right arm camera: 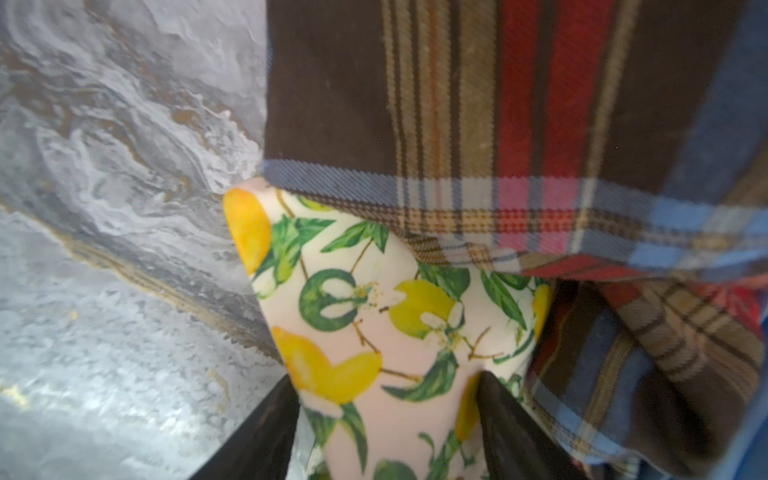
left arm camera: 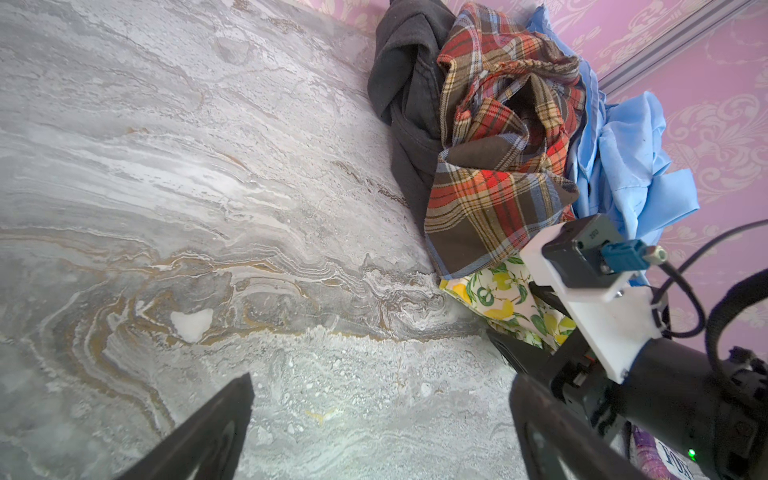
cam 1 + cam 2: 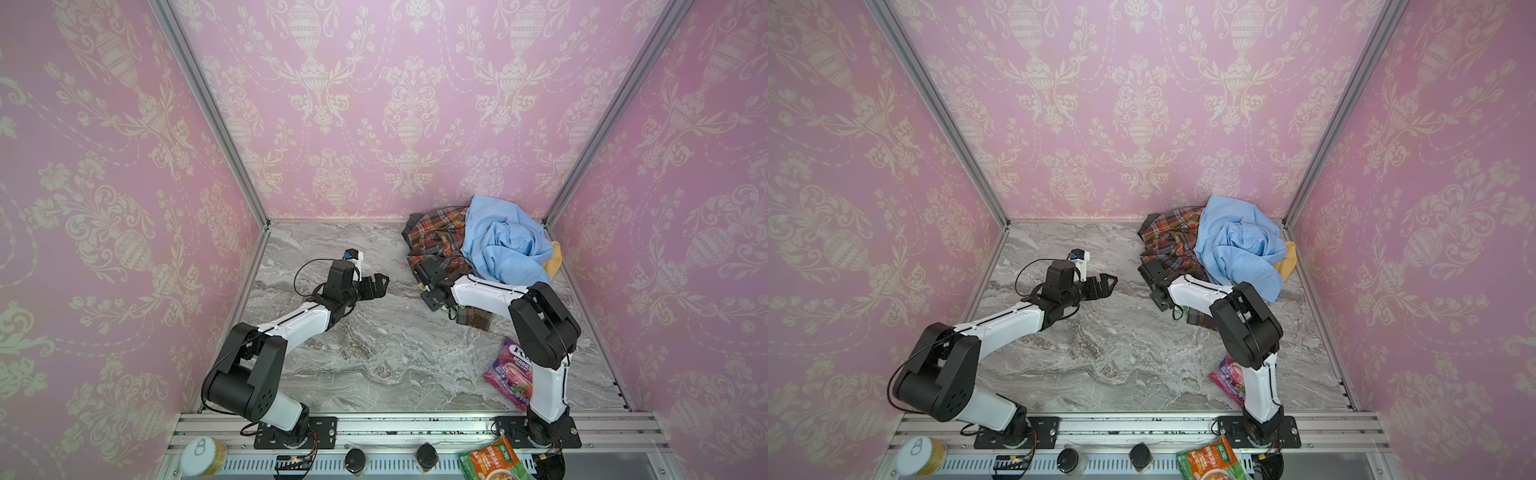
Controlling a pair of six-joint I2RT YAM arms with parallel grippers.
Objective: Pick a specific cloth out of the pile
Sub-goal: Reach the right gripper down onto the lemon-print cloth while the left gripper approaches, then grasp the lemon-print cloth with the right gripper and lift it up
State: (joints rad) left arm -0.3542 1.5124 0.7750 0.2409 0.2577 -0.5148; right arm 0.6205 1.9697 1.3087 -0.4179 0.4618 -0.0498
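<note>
The cloth (image 1: 395, 311), white with yellow lemons and green leaves, pokes out from under the plaid shirt (image 1: 519, 124) at the pile's near edge. It also shows in the left wrist view, cloth (image 2: 498, 295). My right gripper (image 1: 386, 378) has a puffed fold of it between its jaws, which stand apart; both fingers touch the fabric without flattening it. In both top views the right gripper (image 3: 417, 270) (image 3: 1144, 270) is at the plaid shirt's near edge. The pile (image 3: 503, 245) fills the back right corner. My left gripper (image 3: 384, 282) (image 2: 382, 378) hovers open and empty over bare marble.
A light blue shirt (image 3: 1237, 249) tops the pile, with a mustard piece (image 3: 555, 257) behind and a dark grey garment (image 2: 407, 83) at the far side. A purple snack packet (image 3: 509, 370) lies by the right arm's base. Pink walls enclose the marble table (image 3: 353, 353).
</note>
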